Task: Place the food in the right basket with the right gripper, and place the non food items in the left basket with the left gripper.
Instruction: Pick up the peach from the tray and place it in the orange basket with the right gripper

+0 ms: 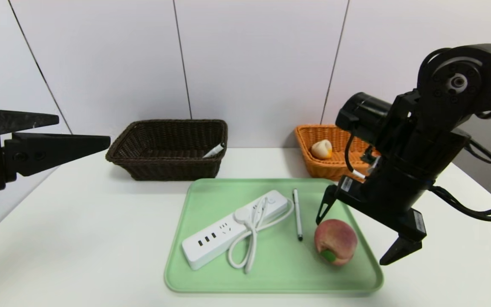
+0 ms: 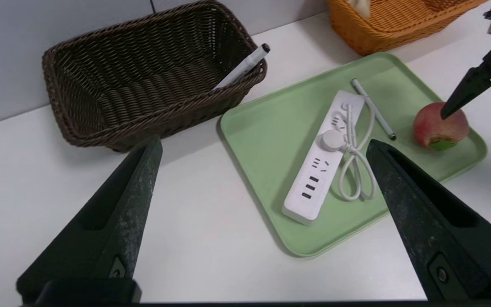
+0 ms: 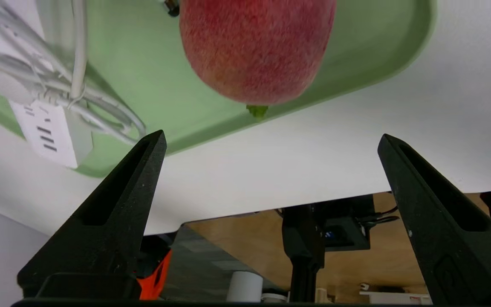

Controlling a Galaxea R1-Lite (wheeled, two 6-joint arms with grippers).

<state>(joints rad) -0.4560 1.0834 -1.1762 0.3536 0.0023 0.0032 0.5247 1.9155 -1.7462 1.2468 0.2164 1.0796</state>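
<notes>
Head view: the left gripper waits spread at nine o'clock; at four o'clock the right gripper, jaws wide, hovers above the round pink-red peach on the green plastic tray. An off-centre squeeze could roll it off.

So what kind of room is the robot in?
Probably a robot test lab, not a home: a plain white table against bare wall panels, with a green tray and two baskets laid out as a sorting exercise.
</notes>
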